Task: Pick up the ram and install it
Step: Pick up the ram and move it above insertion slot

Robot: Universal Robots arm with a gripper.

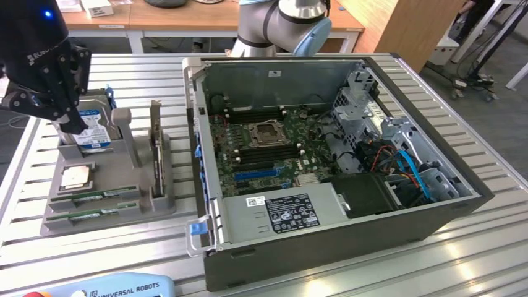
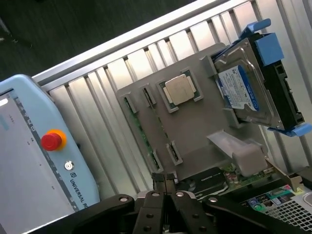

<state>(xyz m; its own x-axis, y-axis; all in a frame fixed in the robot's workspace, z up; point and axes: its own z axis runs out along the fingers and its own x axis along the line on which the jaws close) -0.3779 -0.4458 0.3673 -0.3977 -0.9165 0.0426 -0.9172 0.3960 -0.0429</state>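
Two ram sticks [image 1: 93, 197] lie flat, edge up, in the front slots of a grey holder tray [image 1: 123, 179] on the exterior view's left. In the wrist view one green ram stick [image 2: 141, 131] runs along the tray [image 2: 195, 122], just ahead of my fingertips. My black gripper [image 1: 70, 120] hangs above the front of the tray, in front of the blue-labelled hard drive [image 1: 93, 130]. Its fingers [image 2: 165, 181] are shut together with nothing between them. The open computer case [image 1: 462, 185] lies to the right, its motherboard [image 1: 247, 154] and memory slots exposed.
On the tray also sit a silver processor chip [image 1: 76, 176] and an upright card [image 1: 155, 142]. A teach pendant [image 1: 107, 288] with a red stop button [image 2: 52, 140] lies at the slatted table's front edge. The arm's base [image 1: 281, 25] stands behind the case.
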